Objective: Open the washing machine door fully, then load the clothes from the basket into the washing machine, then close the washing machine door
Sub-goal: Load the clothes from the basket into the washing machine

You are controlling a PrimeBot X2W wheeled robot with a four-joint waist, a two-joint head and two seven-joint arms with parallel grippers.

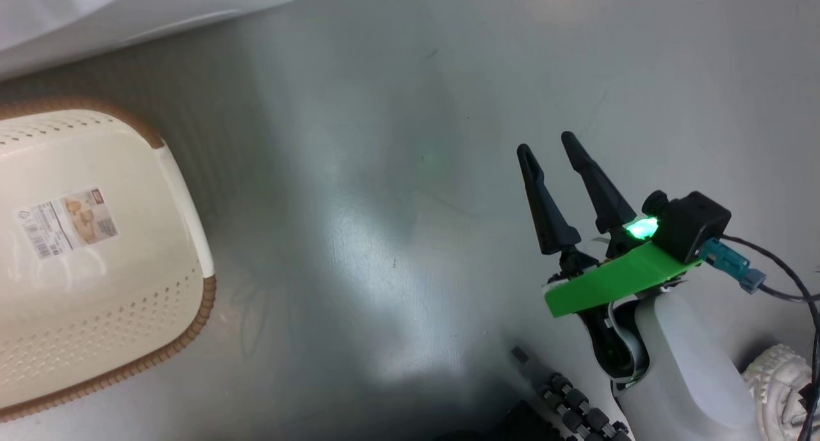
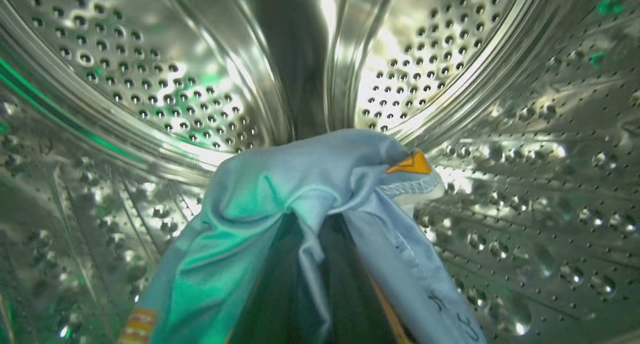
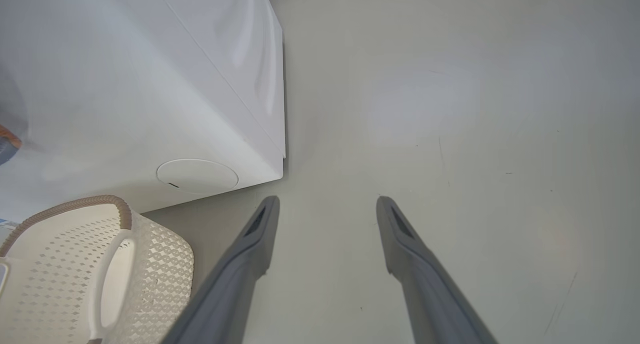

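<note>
- The left gripper was inside the perforated steel drum (image 2: 165, 89) of the big white front-loading washing machine (image 3: 150, 84). Its fingers were hidden under cloth. The jaws were closed almost completely, apparently pinching a fold of the light blue fabric garment (image 2: 280, 184).
- The garment was bunched into a peak over the gripper's tip and hung down on both sides, in front of the drum's back wall.
- Handling (judgement): light, limp and smooth, with no stiffness, so it should drop wherever it is let go. It might cling to the fingers or catch on them. A gathered fold is the better hold, since a single hem could slip out.
- Look: pale blue with a slight sheen and a stitched hem. There was an orange print patch (image 2: 410, 163) at the peak, and more orange at the lower left edge.
- The right gripper (image 1: 546, 143) was spread wide and held nothing. It hung over the grey floor (image 1: 384, 172), well apart from the machine.
- The small cream-white perforated plastic basket (image 1: 206, 303), with its brown woven-look rim, lay on the floor just beside the machine's front, near the round service cap (image 3: 197, 175).
</note>
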